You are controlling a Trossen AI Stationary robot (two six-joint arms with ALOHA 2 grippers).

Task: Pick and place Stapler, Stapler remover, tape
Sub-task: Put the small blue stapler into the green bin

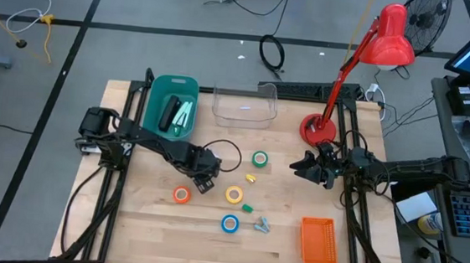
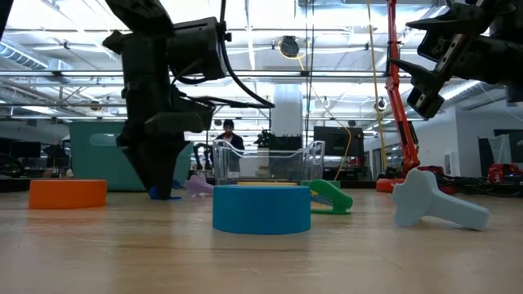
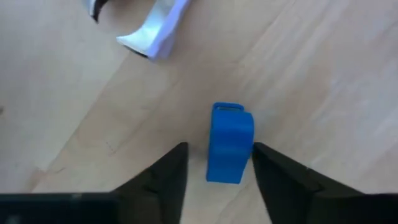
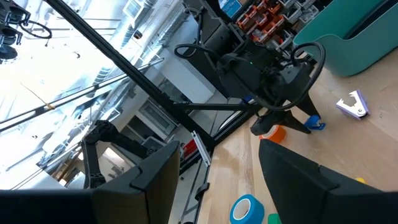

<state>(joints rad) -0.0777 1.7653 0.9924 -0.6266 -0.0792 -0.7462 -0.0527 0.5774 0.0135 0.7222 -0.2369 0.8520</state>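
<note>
My left gripper is open and points down just above the table, its fingers on either side of a small blue block-shaped piece that lies flat on the wood. A pale lavender staple remover lies close beyond it. The tape rolls lie flat on the table: green, orange, yellow and blue. A teal bin at the far left holds a black stapler. My right gripper is open and raised above the table's right side. My left gripper comes at the small blue piece from above, pointing down. One finger stands clearly apart from it. The other finger lies right at the piece's side, and I cannot tell whether it touches. The piece rests on the table.
A clear container stands at the far edge beside the teal bin. A red desk lamp stands at the far right, and an orange basket at the near right. Small yellow, green and grey-blue pieces lie among the rolls.
</note>
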